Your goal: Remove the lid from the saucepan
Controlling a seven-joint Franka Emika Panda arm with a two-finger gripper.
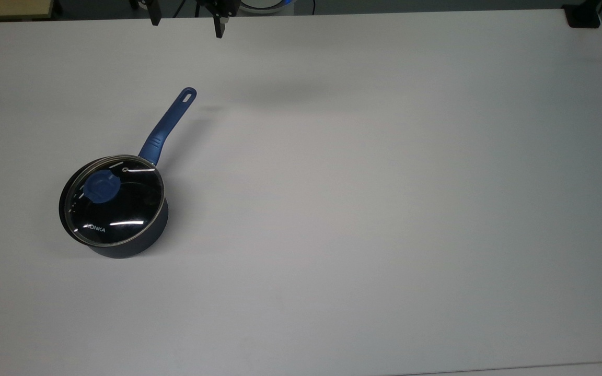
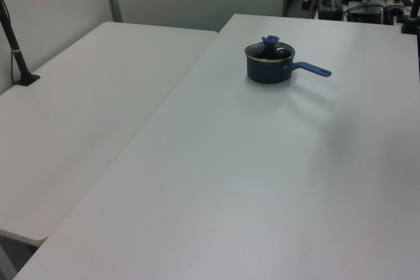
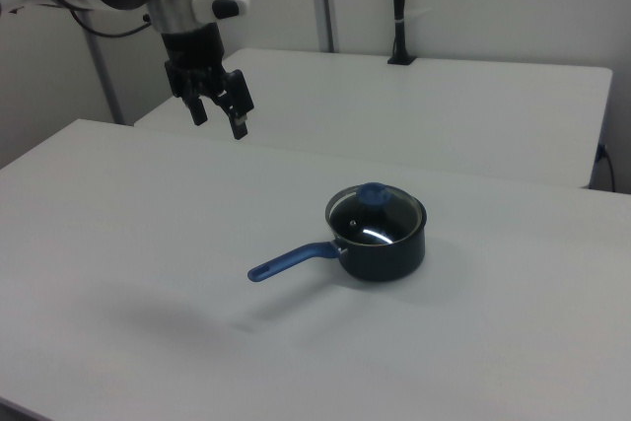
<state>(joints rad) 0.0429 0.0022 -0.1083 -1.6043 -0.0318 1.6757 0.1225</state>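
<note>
Hovering gripper [image 3: 218,116] apart from lid [image 3: 375,210]

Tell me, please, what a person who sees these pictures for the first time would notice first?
First, the saucepan, dark navy, standing alone on the white table toward the top view's left, its blue handle pointing up and right. The lid with its blue knob sits on it. In the right view the gripper hangs open in the air, well apart from the pan.
</note>
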